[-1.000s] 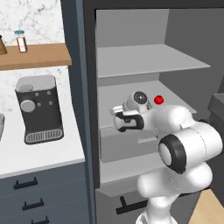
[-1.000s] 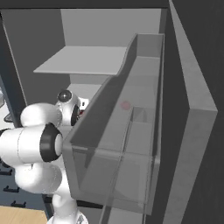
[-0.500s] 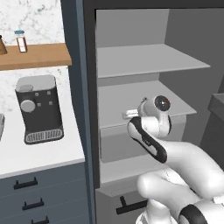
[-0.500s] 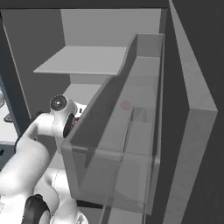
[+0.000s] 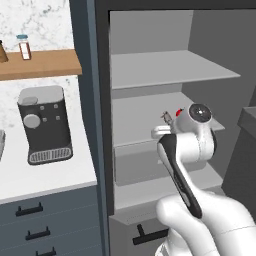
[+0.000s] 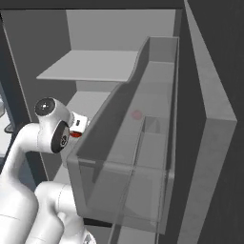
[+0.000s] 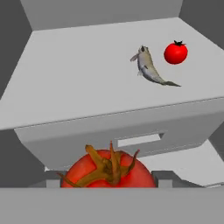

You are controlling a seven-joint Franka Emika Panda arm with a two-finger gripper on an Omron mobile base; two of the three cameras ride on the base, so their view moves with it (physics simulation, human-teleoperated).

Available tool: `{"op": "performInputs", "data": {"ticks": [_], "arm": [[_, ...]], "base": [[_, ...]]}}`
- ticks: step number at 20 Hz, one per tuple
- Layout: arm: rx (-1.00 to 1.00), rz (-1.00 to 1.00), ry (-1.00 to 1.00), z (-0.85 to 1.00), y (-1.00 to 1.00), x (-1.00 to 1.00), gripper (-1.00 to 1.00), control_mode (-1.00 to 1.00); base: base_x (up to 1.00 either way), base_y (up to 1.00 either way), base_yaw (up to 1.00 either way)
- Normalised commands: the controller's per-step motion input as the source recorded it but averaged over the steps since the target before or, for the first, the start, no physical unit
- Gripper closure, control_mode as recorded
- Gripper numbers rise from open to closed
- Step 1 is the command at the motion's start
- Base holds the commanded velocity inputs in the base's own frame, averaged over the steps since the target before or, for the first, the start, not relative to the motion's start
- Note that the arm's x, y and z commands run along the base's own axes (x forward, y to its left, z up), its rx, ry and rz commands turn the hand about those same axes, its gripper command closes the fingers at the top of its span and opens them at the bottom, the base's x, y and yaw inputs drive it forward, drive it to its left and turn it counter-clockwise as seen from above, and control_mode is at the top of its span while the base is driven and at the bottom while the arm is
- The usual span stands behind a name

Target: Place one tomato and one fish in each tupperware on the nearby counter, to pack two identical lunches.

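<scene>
While the white arm reaches into the open refrigerator [image 5: 150,75], a large red tomato [image 7: 107,169] with a brown-green stem is seen in the hand view between the two dark fingertips [image 7: 168,178] of the pincer [image 7: 107,181], which is closed on it at a moderate spread. On the middle shelf [image 7: 78,83] beyond, a second tomato [image 7: 176,52] and a fish [image 7: 150,68] are shown lying just beside each other, the fish slanted with its tail toward the shelf's front edge; the two do not touch. Below that shelf, a grey drawer front [image 7: 131,131] with a recessed handle slot is seen.

In the left base view, the far tomato [image 5: 179,112] and the fish [image 5: 166,117] are partly hidden behind the arm's wrist. To the left, a white worktop [image 5: 45,175] over dark blue-grey cabinets is shown carrying a black-and-grey coffee machine [image 5: 44,125], with a wooden wall shelf [image 5: 40,64] and a small jar [image 5: 23,46] above it.

In the right base view, the translucent bin [image 6: 138,157] of the open refrigerator door is seen in the foreground, and a sliver of red [image 6: 75,135] is visible beside the wrist.
</scene>
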Motion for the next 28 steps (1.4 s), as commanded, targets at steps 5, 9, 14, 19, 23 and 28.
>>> {"op": "performInputs", "data": {"ticks": [5, 9, 14, 19, 23, 28], "arm": [[0.00, -0.07, 0.17, 0.15, -0.13, -0.53, 1.00, -1.00], [0.04, 0.10, -0.01, 0.00, -0.21, -0.54, 1.00, -1.00], [0.01, 0.24, -0.02, 0.00, -0.11, -0.56, 1.00, -1.00], [-0.09, 0.08, -0.01, 0.00, 0.08, -0.43, 1.00, -1.00], [-0.04, 0.00, 0.02, 0.00, 0.06, -0.10, 1.00, -1.00], [0.00, 0.00, 0.00, 0.00, 0.00, -0.05, 1.00, -1.00]], "base": [[0.00, 0.00, 0.00], [0.00, 0.00, 0.00], [0.00, 0.00, 0.00], [0.00, 0.00, 0.00], [0.00, 0.00, 0.00], [0.00, 0.00, 0.00]]}}
